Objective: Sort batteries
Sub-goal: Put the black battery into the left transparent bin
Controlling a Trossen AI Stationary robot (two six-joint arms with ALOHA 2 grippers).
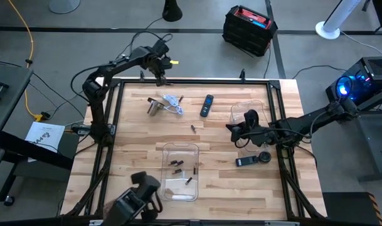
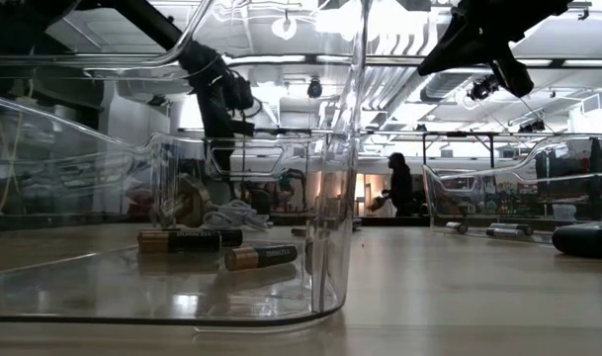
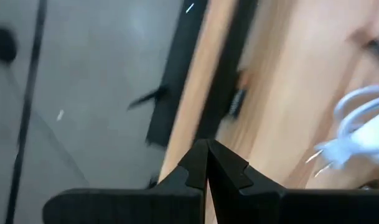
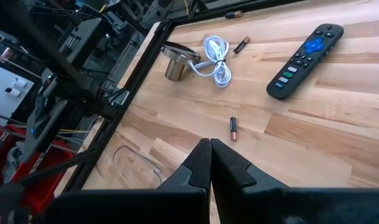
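Observation:
Several batteries (image 1: 178,166) lie on the floor of a clear bin (image 1: 180,191) near the table's front; two of them show close up in the low view (image 2: 261,256). One loose battery (image 1: 193,128) lies on the wood at the middle and also shows in the right wrist view (image 4: 234,129). Another loose battery (image 1: 180,98) lies by the white cable. A second clear bin (image 1: 250,107) stands at the right, with batteries (image 2: 506,230) in it. My right gripper (image 1: 229,128) is shut and empty, raised beside that bin. My left gripper (image 1: 160,80) is shut and empty above the table's far edge.
A black remote (image 1: 206,105) with a blue button lies at the far middle. A silver metal cylinder (image 1: 155,107) with a white cable (image 1: 172,103) lies at the far left. A small dark device (image 1: 247,161) lies near the right bin. A person (image 2: 399,184) stands far off in the room.

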